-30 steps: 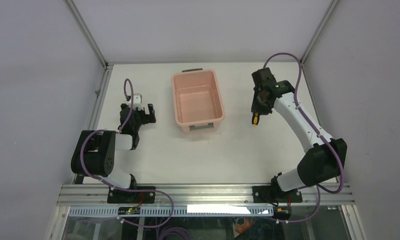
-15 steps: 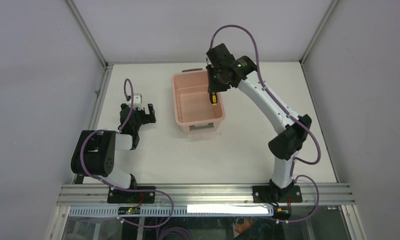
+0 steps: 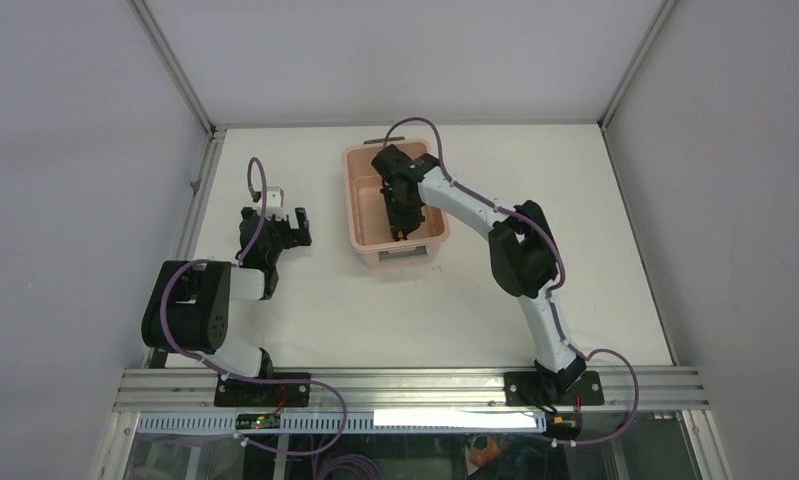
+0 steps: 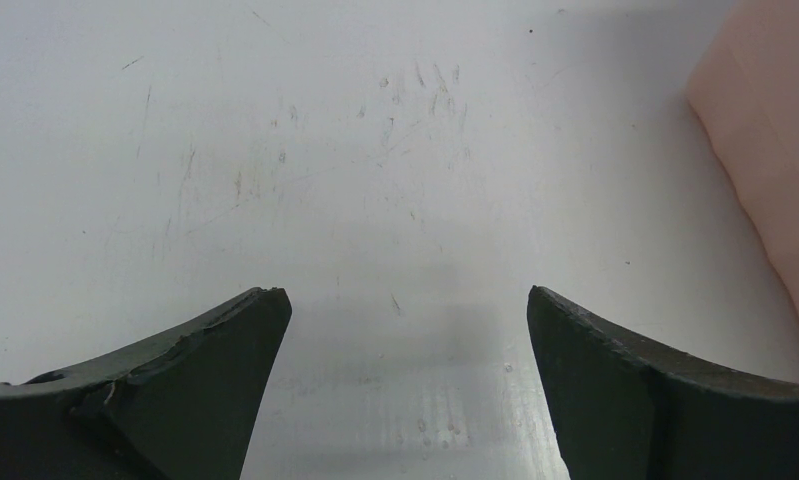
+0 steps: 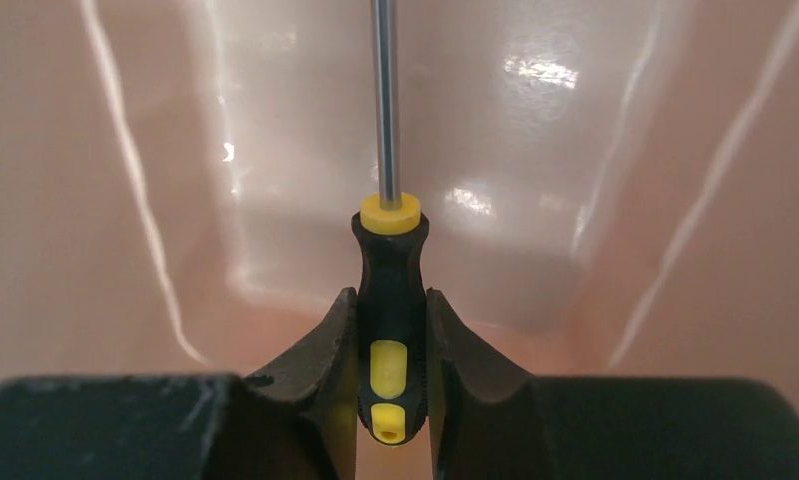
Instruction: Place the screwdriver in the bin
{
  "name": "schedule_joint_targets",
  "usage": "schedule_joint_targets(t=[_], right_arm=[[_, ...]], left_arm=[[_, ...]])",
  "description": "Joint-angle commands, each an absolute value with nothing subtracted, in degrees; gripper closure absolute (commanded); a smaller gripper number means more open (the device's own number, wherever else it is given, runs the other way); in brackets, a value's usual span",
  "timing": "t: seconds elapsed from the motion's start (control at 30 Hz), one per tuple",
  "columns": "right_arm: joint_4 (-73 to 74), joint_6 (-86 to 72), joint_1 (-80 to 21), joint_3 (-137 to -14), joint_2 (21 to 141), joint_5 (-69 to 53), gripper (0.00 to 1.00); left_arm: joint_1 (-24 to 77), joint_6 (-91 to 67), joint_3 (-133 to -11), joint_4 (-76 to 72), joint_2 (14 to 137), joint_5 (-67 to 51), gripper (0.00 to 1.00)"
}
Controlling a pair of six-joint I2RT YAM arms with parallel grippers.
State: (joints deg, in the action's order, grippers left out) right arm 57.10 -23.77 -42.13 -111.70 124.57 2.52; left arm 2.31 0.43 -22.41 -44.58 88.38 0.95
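Note:
The pale pink bin stands at the back middle of the table. My right gripper reaches down inside it, about midway between its left and right walls. In the right wrist view the right gripper is shut on the black-and-yellow handle of the screwdriver. The thin shaft points away from the fingers toward the bin's floor and far wall. From above the arm hides most of the tool. My left gripper rests low on the table left of the bin; seen from its wrist, the left gripper is open and holds nothing.
White tabletop surrounds the bin, framed by metal rails and grey walls. A side of the bin shows at the right edge of the left wrist view. The right arm's elbow stands just right of the bin.
The right arm swung left from the table's right side over the bin and lowered into it, carrying the screwdriver. The left arm stayed still.

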Motion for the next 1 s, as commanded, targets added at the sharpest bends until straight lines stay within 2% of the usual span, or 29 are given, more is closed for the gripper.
schedule_joint_targets(t=[0.0,0.17,0.23,0.43,0.5,0.73,0.9,0.97], right_arm=[[48.6,-26.9,-42.4,-108.8,126.9,2.9,0.96],[49.7,-27.3,-42.3,-109.7,130.3,3.1,0.76],[51.4,-26.7,-42.4,-111.3,129.4,3.5,0.61],[54.9,-22.8,-42.3,-115.5,117.2,9.4,0.28],[56.2,-21.7,-41.8,-116.2,113.5,11.2,0.21],[58.1,-18.4,-30.6,-109.5,101.3,13.8,0.10],[55.8,-16.0,-14.4,-101.7,93.2,11.1,0.07],[55.2,-14.2,-8.9,-99.4,91.3,12.1,0.03]], left_arm=[[2.8,-0.5,-22.0,-46.1,86.4,-0.6,0.01],[2.8,-0.5,-22.0,-46.1,86.4,-0.5,0.01],[2.8,-0.5,-22.0,-46.1,86.4,-0.6,0.01],[2.8,-0.5,-22.0,-46.1,86.3,-0.5,0.01],[2.8,-0.5,-22.0,-46.1,86.4,-0.5,0.01],[2.8,-0.5,-22.0,-46.1,86.4,-0.6,0.01],[2.8,-0.5,-22.0,-46.1,86.3,-0.5,0.01],[2.8,-0.5,-22.0,-46.1,86.4,-0.5,0.01]])
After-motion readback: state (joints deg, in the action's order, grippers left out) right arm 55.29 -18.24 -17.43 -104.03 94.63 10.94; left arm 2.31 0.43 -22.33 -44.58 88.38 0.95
